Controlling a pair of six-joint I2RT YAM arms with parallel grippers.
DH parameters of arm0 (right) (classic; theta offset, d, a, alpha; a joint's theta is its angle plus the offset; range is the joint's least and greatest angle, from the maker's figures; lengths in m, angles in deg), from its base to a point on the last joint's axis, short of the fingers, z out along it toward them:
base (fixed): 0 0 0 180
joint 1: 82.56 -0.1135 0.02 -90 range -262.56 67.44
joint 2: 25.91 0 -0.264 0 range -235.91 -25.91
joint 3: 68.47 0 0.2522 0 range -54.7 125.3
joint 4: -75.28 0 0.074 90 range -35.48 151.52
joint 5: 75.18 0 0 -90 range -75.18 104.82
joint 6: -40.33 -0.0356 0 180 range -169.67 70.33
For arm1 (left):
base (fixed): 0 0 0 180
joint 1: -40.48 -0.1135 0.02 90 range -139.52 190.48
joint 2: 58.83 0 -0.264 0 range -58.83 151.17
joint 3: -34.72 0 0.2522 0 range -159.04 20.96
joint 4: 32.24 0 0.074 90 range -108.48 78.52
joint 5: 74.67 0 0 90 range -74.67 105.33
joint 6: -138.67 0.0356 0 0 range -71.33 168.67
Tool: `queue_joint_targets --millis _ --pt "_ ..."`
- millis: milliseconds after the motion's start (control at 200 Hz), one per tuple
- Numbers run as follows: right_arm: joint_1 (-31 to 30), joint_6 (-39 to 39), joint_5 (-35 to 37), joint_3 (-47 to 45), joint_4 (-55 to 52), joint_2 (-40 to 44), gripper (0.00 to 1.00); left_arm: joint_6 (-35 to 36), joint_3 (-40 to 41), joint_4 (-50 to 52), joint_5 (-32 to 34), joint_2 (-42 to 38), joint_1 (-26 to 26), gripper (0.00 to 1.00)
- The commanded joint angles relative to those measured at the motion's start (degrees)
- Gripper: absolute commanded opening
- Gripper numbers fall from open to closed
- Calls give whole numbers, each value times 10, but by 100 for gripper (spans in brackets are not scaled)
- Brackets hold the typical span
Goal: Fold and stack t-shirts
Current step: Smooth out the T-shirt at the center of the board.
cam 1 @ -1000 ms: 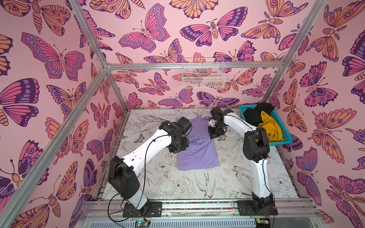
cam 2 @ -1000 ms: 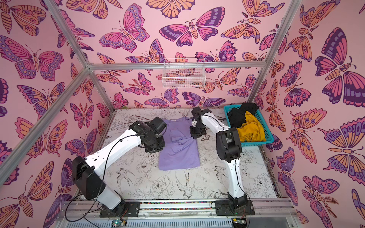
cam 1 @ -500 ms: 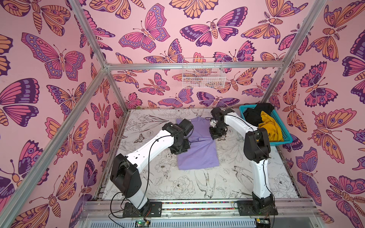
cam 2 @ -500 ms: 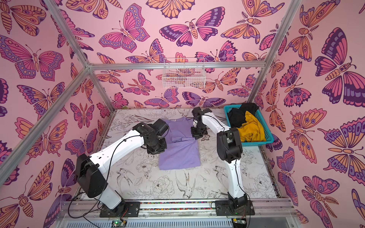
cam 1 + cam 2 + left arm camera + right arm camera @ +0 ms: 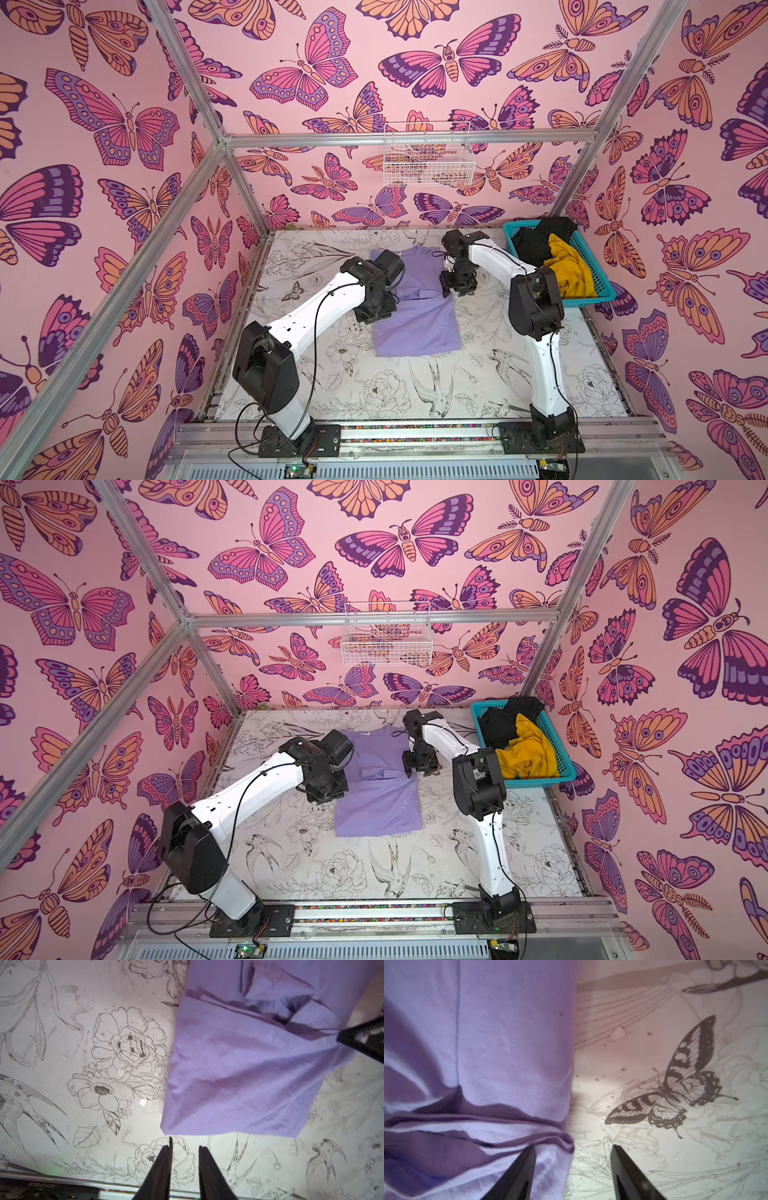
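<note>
The lavender-purple t-shirt lies flat mid-table, its sides folded inward and its collar toward the back wall. My right gripper stands open at the shirt's right edge, straddling it. One finger is over the folded cloth, the other over bare table. My left gripper points down by the shirt's left side, open a little with nothing between its fingers. The shirt's hem lies just ahead of it. The mustard-yellow t-shirt and the black t-shirt lie crumpled in the basket.
The teal lattice basket stands at the table's back right, close behind the right arm. A white wire basket hangs on the back wall. Metal frame posts and pink butterfly walls close in the table.
My right gripper has opened and let go of the purple shirt's folded right edge. The left arm has barely moved at the shirt's left side.
</note>
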Motion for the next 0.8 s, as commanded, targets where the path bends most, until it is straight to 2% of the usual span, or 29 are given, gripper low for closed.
queue_joint_targets --millis 0,55,311,581,796 --pt "1 -6 -4 3 4 39 65 7 14 -41 21 55 -32 25" --pt "-2 -6 -1 0 2 56 65 11 10 -59 28 73 -44 21" --pt "-14 -2 24 -37 -6 158 65 47 10 -169 -38 146 -96 14" --pt "-28 -5 35 -70 -14 228 65 85 -15 -208 -91 198 -117 21" --pt "-31 -5 48 -80 -22 245 64 85 -10 -215 -92 199 -121 24"
